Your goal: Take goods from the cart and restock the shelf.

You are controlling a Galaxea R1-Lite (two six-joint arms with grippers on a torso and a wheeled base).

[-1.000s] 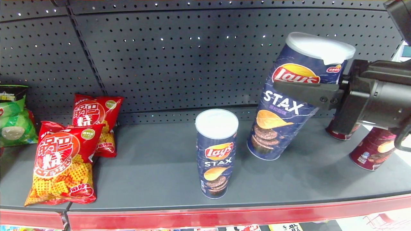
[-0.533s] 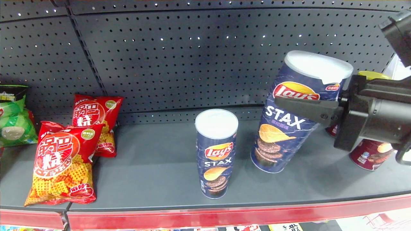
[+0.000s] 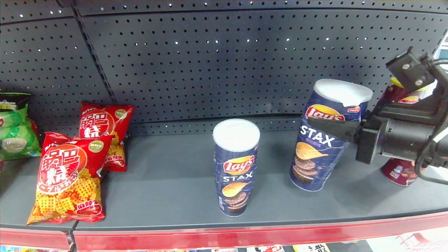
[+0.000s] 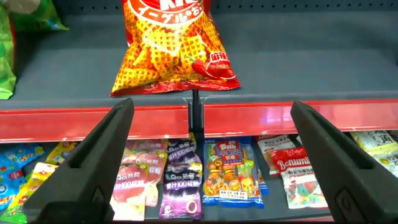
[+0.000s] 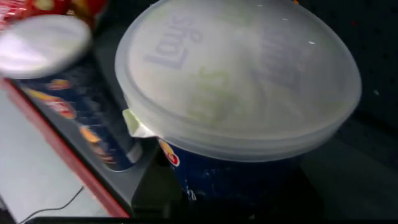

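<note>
Right gripper point(image 3: 327, 122) is clasping the tilted blue can point(image 3: 315, 164), still in the air above the shelf point(image 3: 168, 182) right of a standing can point(image 3: 236, 168); placing pending.

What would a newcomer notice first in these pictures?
Most striking is the tilted dark blue cardboard chip can with a white plastic lid, clamped in the right gripper at the right of the grey shelf. A matching dark blue can stands upright mid-shelf, and two red snack bags lie at the left.
</note>
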